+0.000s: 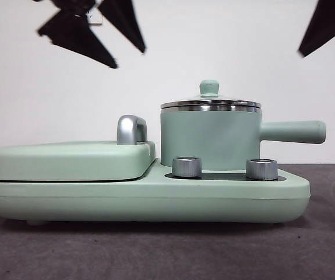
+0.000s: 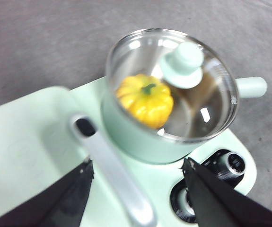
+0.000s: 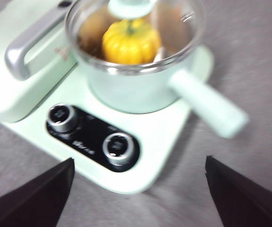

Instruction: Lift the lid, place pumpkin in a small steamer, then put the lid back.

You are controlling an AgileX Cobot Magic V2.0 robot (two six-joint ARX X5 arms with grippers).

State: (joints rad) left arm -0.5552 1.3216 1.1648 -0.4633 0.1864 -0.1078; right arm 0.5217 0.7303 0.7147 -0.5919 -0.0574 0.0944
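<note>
The mint-green small steamer (image 1: 208, 137) stands on the right side of the cooker base, its long handle (image 1: 292, 132) pointing right. The glass lid (image 1: 211, 105) with a green knob (image 1: 209, 87) sits closed on its rim. Through the glass, the yellow pumpkin (image 2: 145, 101) (image 3: 128, 45) rests inside the pot; the pot wall hides it in the front view. My left gripper (image 2: 138, 163) (image 1: 129, 58) hangs open and empty high over the grill side. Open and empty too, my right gripper (image 3: 139, 160) (image 1: 324, 61) hovers above the dial side, near the pot handle.
A wide flat mint-green cover (image 1: 68, 160) with a chrome handle (image 1: 131, 129) fills the left of the base (image 1: 155, 201). Two steel dials (image 1: 186, 167) (image 1: 261, 169) sit in front of the pot. Grey tabletop (image 1: 155, 251) surrounds the cooker.
</note>
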